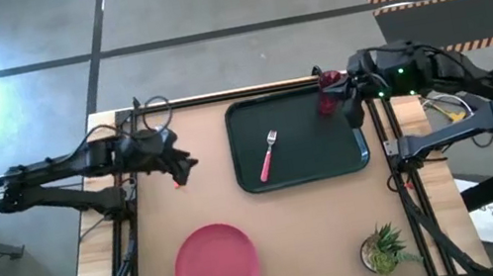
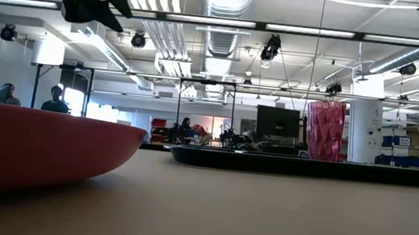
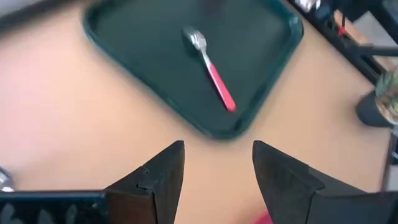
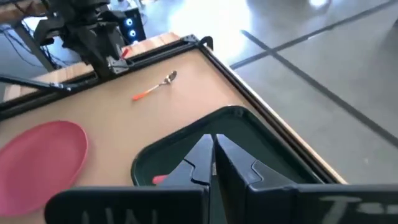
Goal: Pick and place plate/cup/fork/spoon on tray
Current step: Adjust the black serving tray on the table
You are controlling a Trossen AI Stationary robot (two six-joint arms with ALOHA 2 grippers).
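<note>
Inside the tray (image 1: 355, 155), near its middle: the fork (image 1: 269, 156), lying flat and slanted, tines toward the far rim, pink-red handle toward the near rim. Looks placed and done. At the tray's far corner on the right arm's side: the cup (image 1: 327, 94), standing upright and, judging by the low view, resting on the tray floor just within the rim. Probably set in that corner to leave the middle free for the wide plate.

Just beside that same corner of the tray: the right gripper (image 4: 212, 155), fingers pressed together with nothing between them, close by the cup without clasping it. Reads as parked after a release rather than busy.

Off the tray, on the left arm's side: the left gripper (image 3: 217, 146), raised above the tabletop (image 1: 149, 275), fingers parted and holding nothing, wrist camera aimed back at the tray and fork. Close to it on the tabletop, well clear of the tray's rim: the spoon (image 4: 155, 86), orange handle flat on the wood. Suggests the spoon as the next pick, with the open fingers ready for a thin, low handle.

Nearer than the tray's near rim, toward the left arm's side: the plate (image 1: 216, 266), flat on the tabletop, not yet moved. Beyond the tray's near right corner: a small potted plant (image 1: 384, 248), no part of the job.
</note>
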